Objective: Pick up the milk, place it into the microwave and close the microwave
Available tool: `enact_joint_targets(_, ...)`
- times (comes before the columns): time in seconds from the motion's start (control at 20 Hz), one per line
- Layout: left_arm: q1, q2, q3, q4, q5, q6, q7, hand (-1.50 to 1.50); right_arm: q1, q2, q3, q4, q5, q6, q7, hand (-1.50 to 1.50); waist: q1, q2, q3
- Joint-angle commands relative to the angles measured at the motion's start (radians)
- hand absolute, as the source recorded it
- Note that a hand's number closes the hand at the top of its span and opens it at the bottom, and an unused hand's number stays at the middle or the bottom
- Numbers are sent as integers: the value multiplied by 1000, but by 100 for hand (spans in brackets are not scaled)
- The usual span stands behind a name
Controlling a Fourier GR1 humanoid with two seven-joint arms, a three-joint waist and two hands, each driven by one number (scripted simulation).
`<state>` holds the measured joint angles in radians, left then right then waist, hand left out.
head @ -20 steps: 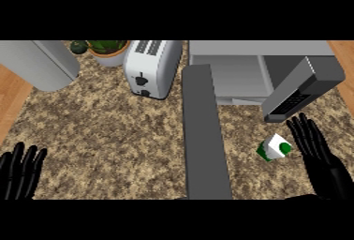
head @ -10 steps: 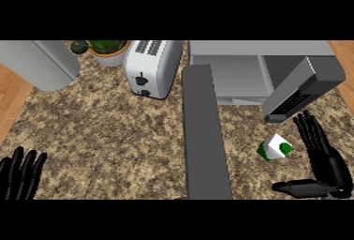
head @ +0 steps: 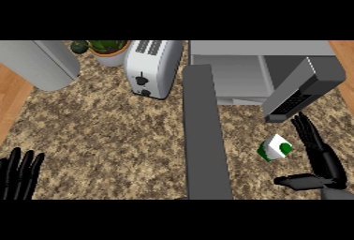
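Right robot hand (head: 323,159) low on the counter (head: 104,140), fingers straight, thumb splayed toward the left, nothing held; milk (head: 276,148) just beside the fingers on their left, inside the open span above the thumb, not clearly touching. Carton upright, the open microwave (head: 235,70) beyond. Left robot hand (head: 19,173) at the lower left edge, open, resting, well apart, so right nearer.

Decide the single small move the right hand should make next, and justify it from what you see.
Probably slide the right hand left and curl its fingers round the milk carton. The hand is open with the carton apart from it, between fingers and thumb, and the microwave door already stands open.
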<state>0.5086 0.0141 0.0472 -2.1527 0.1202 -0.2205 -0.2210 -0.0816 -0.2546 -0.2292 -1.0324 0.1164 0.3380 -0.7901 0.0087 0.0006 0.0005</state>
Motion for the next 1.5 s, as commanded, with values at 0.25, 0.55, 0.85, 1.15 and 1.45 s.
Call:
enact_joint_targets(0.25,108,-13,-59,-125,-15,12,15,-150,-86,-6,26,208,48,-41,-88,-150,0,-2,0)
enact_joint_targets(0.55,74,4,11,-48,16,-24,-10,-150,-279,-81,-11,561,87,-72,-236,-150,11,3,1)
enact_joint_targets(0.85,-41,-6,5,23,-15,19,24,-150,-266,-90,20,676,117,-35,-347,-150,9,7,3)
enact_joint_targets(1.15,34,-3,-2,4,-3,-12,-36,-150,-267,-67,55,711,125,12,-354,-150,14,6,3)
enact_joint_targets(1.45,18,-10,-7,35,-16,-16,-51,-150,-329,-25,24,749,92,-57,-342,-150,16,7,3)
